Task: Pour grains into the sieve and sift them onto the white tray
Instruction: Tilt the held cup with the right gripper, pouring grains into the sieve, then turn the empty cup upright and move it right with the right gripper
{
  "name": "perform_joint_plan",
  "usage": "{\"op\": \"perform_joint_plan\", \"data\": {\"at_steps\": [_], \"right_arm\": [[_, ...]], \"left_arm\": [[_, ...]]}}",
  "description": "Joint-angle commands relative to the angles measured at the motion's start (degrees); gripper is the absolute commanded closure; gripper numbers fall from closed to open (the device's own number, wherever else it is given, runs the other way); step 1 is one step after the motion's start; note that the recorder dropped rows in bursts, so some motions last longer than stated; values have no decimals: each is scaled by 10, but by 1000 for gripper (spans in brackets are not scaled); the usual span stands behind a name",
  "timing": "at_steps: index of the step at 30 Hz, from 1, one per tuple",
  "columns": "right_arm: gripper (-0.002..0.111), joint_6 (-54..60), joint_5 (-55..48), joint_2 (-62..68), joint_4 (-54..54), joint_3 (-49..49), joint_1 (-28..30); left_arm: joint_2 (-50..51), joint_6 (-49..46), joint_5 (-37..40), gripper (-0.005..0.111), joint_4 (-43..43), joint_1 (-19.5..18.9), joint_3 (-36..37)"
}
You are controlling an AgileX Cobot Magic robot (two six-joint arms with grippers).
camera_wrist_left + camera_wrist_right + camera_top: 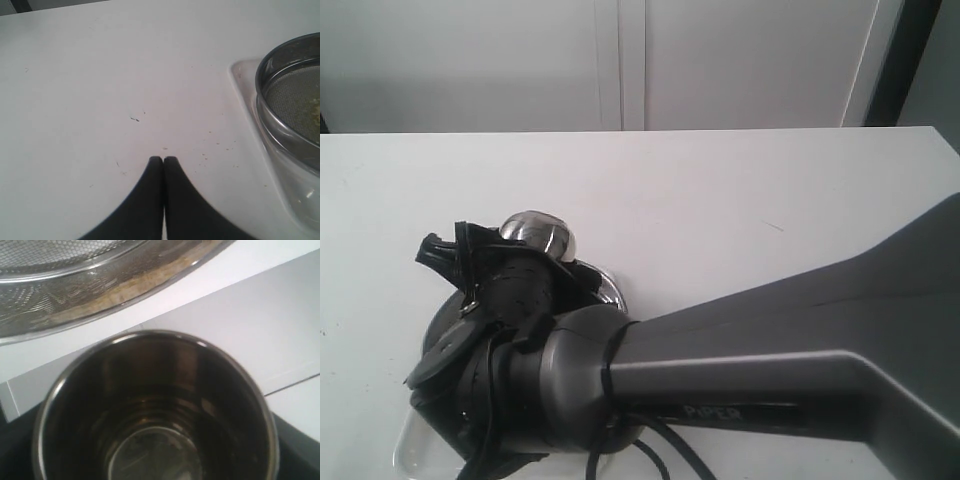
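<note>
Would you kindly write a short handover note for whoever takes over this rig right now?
Left hand: shut, empty, over the bare table beside the white tray.
Right hand: gripping the steel cup, tipped over the sieve; the cup looks empty inside.
Things: the sieve appears to sit on the white tray, with grains on its mesh.
Done: pouring seems finished.
Left: put the cup down, then sift the grains onto the tray.

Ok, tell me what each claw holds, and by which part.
Right claw holds the steel cup by its side wall, though the contact is mostly hidden. Left claw is shut on nothing.
</note>
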State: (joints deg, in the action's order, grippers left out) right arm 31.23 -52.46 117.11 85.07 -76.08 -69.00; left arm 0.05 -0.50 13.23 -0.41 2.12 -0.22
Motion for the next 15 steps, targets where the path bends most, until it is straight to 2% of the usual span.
{"op": "perform_joint_plan", "data": {"at_steps": [1,2,5,7,10,12,15], "right_arm": [[108,-23,5,-6,-11,-8,3],[108,27,-5,-6,-10,-5,1],[108,-77,5,-8,-2,-9,10],[108,-7,-6,-8,-4,-3,10],[108,-14,5,-10,-12,-5,12],[108,62,-3,-10,-31,-4,6],[108,-58,11,-14,-2,-7,10]], "left_arm": [[-1,5,1,107,-6,3,2],[-1,5,1,107,-6,3,2],[-1,5,1,107,-6,3,2],[-1,5,1,107,-6,3,2],[-1,5,1,107,-6,3,2],[-1,5,1,107,-6,3,2],[-1,5,1,107,-6,3,2]]}}
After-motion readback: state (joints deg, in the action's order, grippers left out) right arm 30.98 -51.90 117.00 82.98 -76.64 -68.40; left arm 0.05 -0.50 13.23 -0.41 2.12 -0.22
